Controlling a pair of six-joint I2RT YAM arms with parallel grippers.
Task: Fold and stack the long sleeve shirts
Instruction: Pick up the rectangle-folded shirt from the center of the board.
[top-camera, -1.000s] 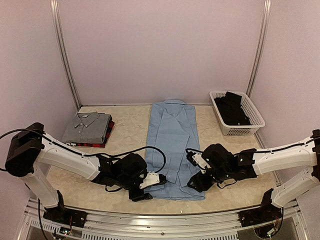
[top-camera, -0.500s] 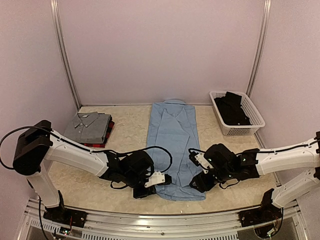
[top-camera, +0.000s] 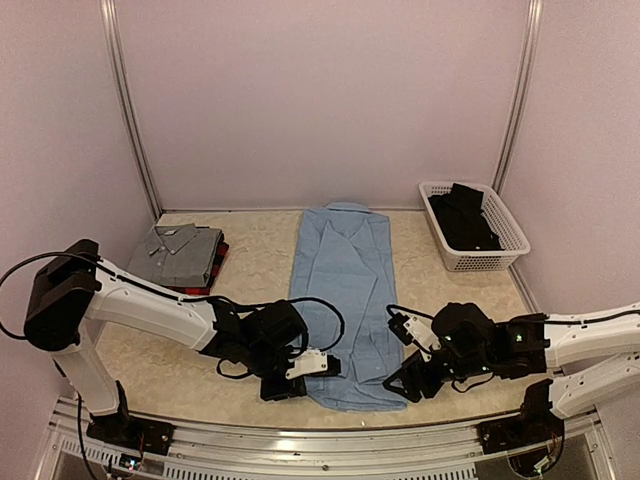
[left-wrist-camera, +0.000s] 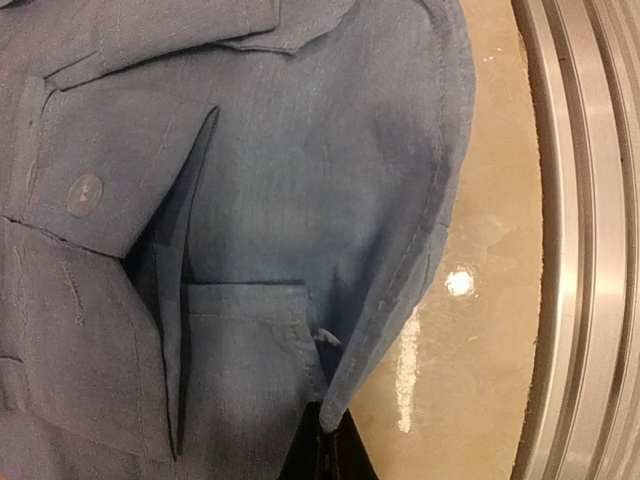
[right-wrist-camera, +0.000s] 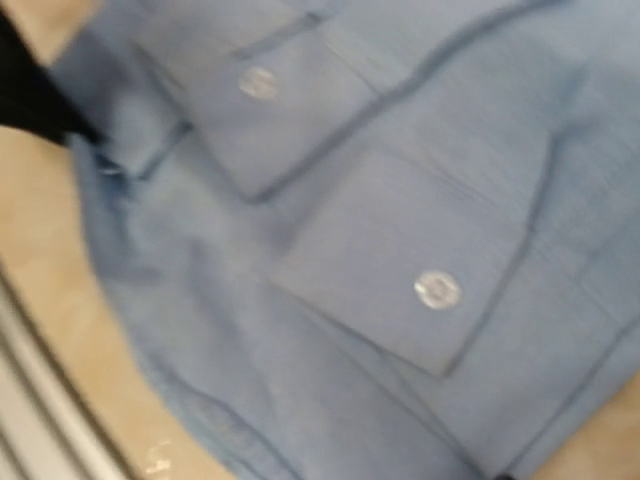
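Observation:
The light blue shirt (top-camera: 345, 290) lies flat and lengthwise in the middle of the table, collar at the far end. My left gripper (top-camera: 312, 365) is shut on its near left hem; in the left wrist view the hem edge (left-wrist-camera: 345, 400) runs down into the closed dark fingertips (left-wrist-camera: 330, 455). My right gripper (top-camera: 405, 380) sits low at the near right corner of the shirt, jaws apart, nothing held. The right wrist view is filled with blurred blue cloth and buttoned cuffs (right-wrist-camera: 380, 250). At the left, a folded grey shirt (top-camera: 178, 253) lies on the plaid one (top-camera: 220, 262).
A white mesh basket (top-camera: 508, 258) with dark clothes (top-camera: 463, 218) stands at the back right. The metal rail of the table's front edge (left-wrist-camera: 585, 240) runs close beside the shirt's hem. Frame posts stand at the back corners.
My left gripper has shut on the shirt's near left hem. The right arm has moved right and nearer to the front edge.

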